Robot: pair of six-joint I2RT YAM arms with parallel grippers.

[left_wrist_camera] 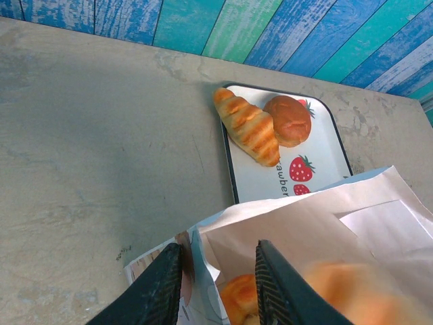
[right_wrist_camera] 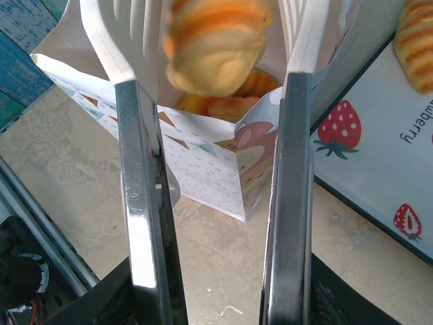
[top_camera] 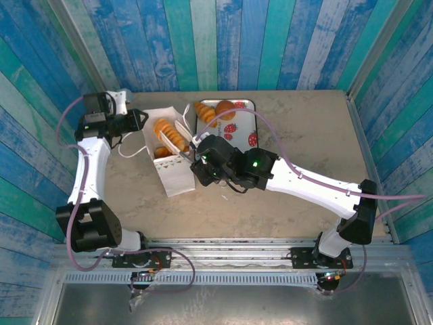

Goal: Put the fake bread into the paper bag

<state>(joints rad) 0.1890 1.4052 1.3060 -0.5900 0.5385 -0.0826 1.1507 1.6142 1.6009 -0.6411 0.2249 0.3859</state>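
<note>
Holding the mouth wide is why your left tool (left_wrist_camera: 218,249) sits at the ten o'clock rim of the paper bag (top_camera: 177,177), isn't it?

Yes. You have its jaws astride the rim there, but I cannot tell whether they pinch the paper or merely stand around it. Either way the bag stands on the counter (left_wrist_camera: 88,149) with its mouth under your right tool (right_wrist_camera: 215,27).

Does that right tool grip the blurred croissant (right_wrist_camera: 213,57)?

Not that I see. Your jaws stand apart with a sliver of gap on each side of it. It is smeared right above the mouth, so I judge it loose and bound for the pastries already inside (top_camera: 168,132). You hang there so it lands in the bag, not on the counter.

What is left for you?

A ridged croissant (left_wrist_camera: 247,125) and a round bun (left_wrist_camera: 287,120) are touching at the twelve o'clock end of the strawberry tray (left_wrist_camera: 264,183), which is at two o'clock from the bag. I judge you near the end.
</note>
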